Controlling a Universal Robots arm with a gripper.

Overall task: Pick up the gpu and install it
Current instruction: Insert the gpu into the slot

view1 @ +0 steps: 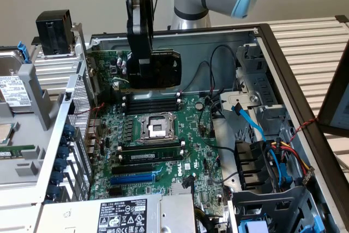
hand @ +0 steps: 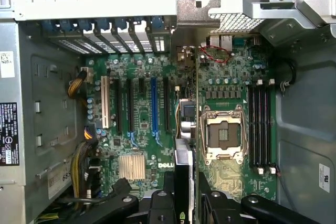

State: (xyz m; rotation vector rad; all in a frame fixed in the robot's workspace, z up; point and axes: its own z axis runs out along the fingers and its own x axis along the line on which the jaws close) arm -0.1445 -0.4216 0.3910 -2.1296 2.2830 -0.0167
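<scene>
- Pincer (view1: 143, 72) pinched the gpu (view1: 163, 69), holding it up inside the open computer case (view1: 262, 42).
- Gpu hung edge-down over the motherboard (view1: 196, 151), above the memory slots (view1: 150, 103) between the processor socket (view1: 155, 127) and the expansion slots.

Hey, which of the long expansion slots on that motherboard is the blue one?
The blue slot, second long one out from the CPU socket. The black slot lies between them, and the white slot lies farthest from the socket.
</scene>
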